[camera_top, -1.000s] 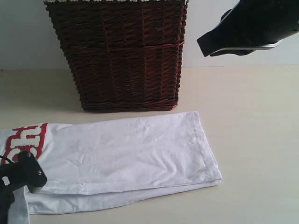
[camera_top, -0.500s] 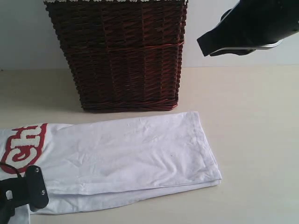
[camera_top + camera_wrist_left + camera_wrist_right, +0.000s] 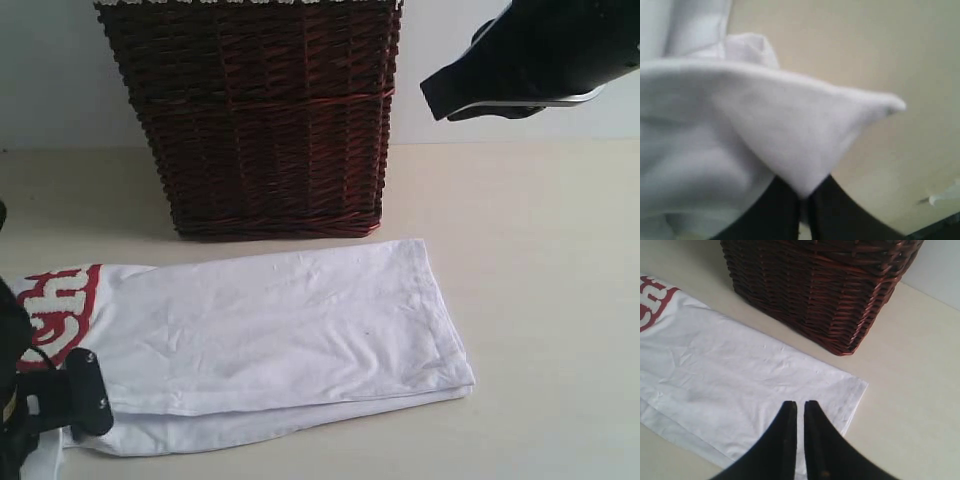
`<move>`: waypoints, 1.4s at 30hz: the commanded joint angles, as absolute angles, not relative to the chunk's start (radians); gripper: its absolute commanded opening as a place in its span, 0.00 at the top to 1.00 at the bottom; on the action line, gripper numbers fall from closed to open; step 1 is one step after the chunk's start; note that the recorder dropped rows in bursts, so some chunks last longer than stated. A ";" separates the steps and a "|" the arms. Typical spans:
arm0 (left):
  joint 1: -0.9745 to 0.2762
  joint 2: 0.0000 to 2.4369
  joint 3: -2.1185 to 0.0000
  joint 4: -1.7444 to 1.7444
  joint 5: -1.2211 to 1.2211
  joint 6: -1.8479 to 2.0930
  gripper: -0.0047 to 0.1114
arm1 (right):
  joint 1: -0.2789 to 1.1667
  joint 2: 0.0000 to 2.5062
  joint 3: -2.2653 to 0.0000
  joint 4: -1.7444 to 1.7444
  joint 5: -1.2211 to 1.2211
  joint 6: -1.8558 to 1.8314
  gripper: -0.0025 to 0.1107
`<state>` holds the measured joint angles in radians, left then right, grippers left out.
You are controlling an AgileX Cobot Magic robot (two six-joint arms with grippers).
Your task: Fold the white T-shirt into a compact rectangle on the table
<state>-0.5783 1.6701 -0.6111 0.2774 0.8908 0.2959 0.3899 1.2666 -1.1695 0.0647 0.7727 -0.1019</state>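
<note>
Cream table (image 3: 540, 250), wicker basket (image 3: 260, 120) (contents hidden), left fingers (image 3: 772, 212) pinching white T-shirt (image 3: 280, 330), right fingers (image 3: 782, 440) closed, empty.

My white T-shirt (image 3: 280, 330) is soft, matt cloth, faintly creased, with fuzzy red lettering (image 3: 60, 300). The table (image 3: 540, 300) looks smooth, pale and matt. The basket (image 3: 260, 120) is rough, dark woven wicker. My right gripper (image 3: 800, 407) seems to be matt black plastic.
</note>
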 commanded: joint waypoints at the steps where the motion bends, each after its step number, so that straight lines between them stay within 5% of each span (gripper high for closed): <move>1: -0.604 1.635 -0.696 0.289 1.005 0.397 0.94 | 0.385 1.259 -1.176 0.069 0.763 -0.104 0.90; 9: -0.606 1.613 -0.794 0.620 1.063 0.446 0.94 | 0.385 1.259 -1.176 0.071 0.759 -0.104 0.91; 18: -0.606 1.617 -0.805 0.800 0.847 0.703 0.91 | 0.385 1.259 -1.176 0.076 0.747 -0.104 0.91; 27: -0.544 1.617 -0.805 0.883 0.719 0.711 0.45 | 0.385 1.259 -1.176 0.080 0.746 -0.104 0.91; 38: -0.428 1.615 -0.805 0.987 0.691 0.174 0.46 | 0.385 1.259 -1.176 0.080 0.746 -0.104 0.91; 42: -0.450 1.577 -0.818 0.708 0.667 0.154 0.62 | 0.385 1.259 -1.176 0.080 0.746 -0.104 0.91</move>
